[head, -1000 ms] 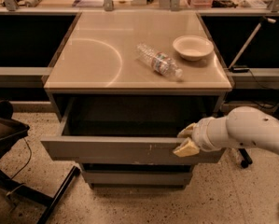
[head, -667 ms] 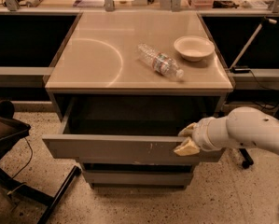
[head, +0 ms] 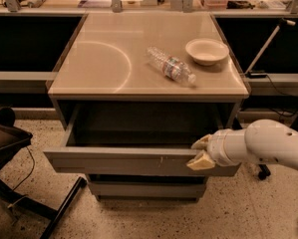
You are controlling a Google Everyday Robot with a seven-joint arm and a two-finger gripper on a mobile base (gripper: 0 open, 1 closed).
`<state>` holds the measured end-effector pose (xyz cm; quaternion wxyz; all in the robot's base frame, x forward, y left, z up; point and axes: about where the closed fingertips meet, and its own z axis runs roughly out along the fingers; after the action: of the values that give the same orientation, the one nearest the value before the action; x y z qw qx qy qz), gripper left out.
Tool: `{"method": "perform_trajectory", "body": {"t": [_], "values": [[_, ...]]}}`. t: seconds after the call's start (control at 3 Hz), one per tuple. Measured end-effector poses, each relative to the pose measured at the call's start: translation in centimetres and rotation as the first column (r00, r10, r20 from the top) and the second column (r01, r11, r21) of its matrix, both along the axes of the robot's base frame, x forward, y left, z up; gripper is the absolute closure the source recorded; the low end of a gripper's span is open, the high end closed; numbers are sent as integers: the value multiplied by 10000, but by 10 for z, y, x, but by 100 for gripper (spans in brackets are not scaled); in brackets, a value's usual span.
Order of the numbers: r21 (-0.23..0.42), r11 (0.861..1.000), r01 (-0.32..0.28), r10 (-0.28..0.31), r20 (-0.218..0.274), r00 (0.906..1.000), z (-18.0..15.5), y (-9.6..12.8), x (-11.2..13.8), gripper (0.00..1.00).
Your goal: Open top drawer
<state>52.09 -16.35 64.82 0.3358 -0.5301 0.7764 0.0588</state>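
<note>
Camera view: the gripper (head: 201,152), at 4 o'clock from centre, is clamping the open top drawer (head: 123,161) by its front rim, near the right end.

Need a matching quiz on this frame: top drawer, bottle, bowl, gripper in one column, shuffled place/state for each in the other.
1. top drawer
2. bottle
3. bowl
4. gripper

A. lying on its side on the tabletop
B. clamped on the drawer front, right end
C. pulled partly out
D. upright, near the tabletop's right edge

Pairs: 1-C, 2-A, 3-D, 4-B
</note>
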Motion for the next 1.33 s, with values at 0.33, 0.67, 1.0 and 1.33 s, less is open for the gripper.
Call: {"method": "perform_trajectory", "body": {"t": [0.33, 0.67, 1.0, 1.33], "values": [[1, 10000, -21, 21, 51, 10000, -1, -3, -11, 100], [0, 10000, -21, 21, 51, 10000, 0, -2, -12, 100], [-42, 10000, 10, -10, -1, 10000, 1, -1, -21, 100], [-41, 10000, 10, -10, -3, 10000, 1, -1, -21, 100]]}}
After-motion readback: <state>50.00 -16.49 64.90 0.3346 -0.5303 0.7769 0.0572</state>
